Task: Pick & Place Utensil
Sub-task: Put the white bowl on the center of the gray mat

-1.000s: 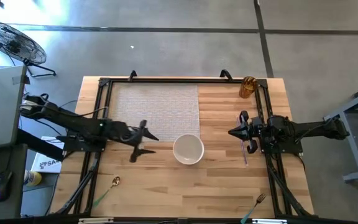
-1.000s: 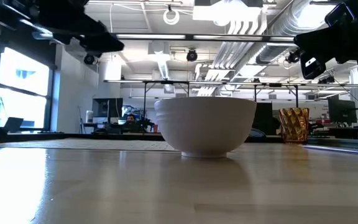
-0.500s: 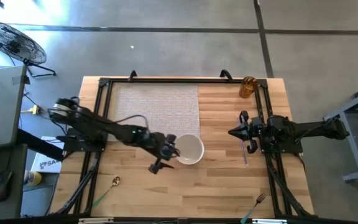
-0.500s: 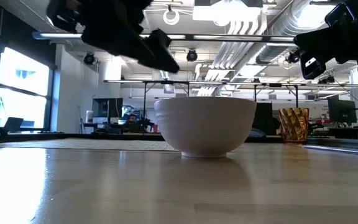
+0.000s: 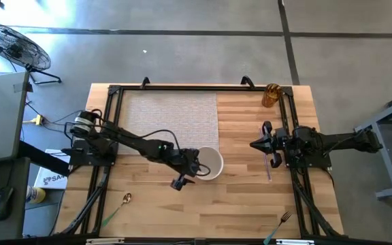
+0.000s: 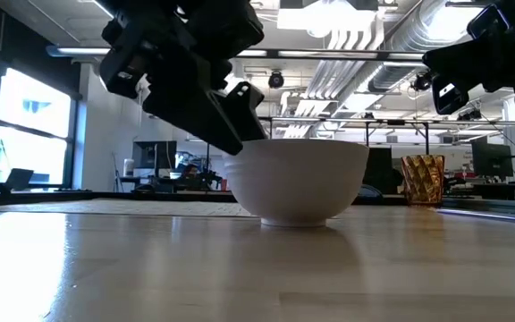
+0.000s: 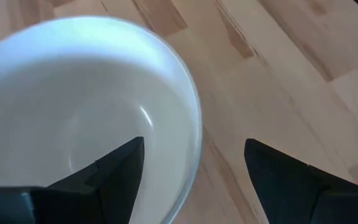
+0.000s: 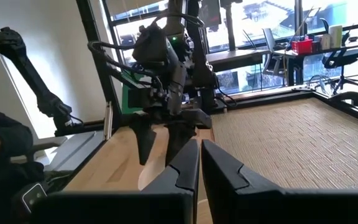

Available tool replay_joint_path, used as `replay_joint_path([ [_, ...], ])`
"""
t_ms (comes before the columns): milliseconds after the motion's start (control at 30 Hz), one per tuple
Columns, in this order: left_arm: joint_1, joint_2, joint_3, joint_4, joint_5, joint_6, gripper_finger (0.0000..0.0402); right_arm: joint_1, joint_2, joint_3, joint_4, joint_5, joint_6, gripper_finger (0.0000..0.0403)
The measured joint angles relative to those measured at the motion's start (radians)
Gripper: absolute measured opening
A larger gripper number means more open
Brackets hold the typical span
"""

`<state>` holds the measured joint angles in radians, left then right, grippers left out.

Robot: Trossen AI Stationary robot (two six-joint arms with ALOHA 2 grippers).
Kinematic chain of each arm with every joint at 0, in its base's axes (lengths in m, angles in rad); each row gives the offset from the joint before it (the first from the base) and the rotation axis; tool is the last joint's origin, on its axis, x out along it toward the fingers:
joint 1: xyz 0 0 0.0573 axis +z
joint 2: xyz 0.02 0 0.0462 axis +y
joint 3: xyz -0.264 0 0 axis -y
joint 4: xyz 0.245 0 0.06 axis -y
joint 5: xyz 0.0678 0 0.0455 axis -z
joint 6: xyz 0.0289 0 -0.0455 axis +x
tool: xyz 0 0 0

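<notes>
The bench (image 5: 250,204) is carrying everything here, one wooden top with one woven mat (image 5: 171,116) lying across its far-left portion. Two arms are showing. The left arm is reaching out from the left edge toward the middle, and the left gripper (image 5: 188,171) is hanging right at the near-left rim of the one white bowl (image 5: 209,162), fingers spread apart with one fingertip over the bowl's inside and the other over bare wood beside it, nothing between them. The bowl is sitting at the bench's centre, just off the mat's near-right corner, and it is looking empty from the left wrist view. The right arm is waiting by the right edge, the right gripper (image 5: 256,144) pointing toward the bowl with its fingers pressed together.

Now the utensils, and I am counting three. One purple-handled utensil (image 5: 266,165) is lying beside the right gripper near the right edge. One gold spoon (image 5: 124,201) with a green handle is resting near the near-left corner. One fork (image 5: 282,221) is lying by the near-right corner. One amber cup (image 5: 271,95) is standing at the far-right corner.
</notes>
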<state>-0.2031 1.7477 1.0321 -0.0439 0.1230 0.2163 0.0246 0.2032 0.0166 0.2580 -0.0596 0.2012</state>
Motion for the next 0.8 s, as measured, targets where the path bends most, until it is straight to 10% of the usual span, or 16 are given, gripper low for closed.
replay_joint_path([
  [800, 0.0, 0.0, 0.0, -0.002, -0.002, 0.179, 0.0106, 0.0, 0.0, 0.0, 0.0, 0.0, 0.0, 0.0012],
])
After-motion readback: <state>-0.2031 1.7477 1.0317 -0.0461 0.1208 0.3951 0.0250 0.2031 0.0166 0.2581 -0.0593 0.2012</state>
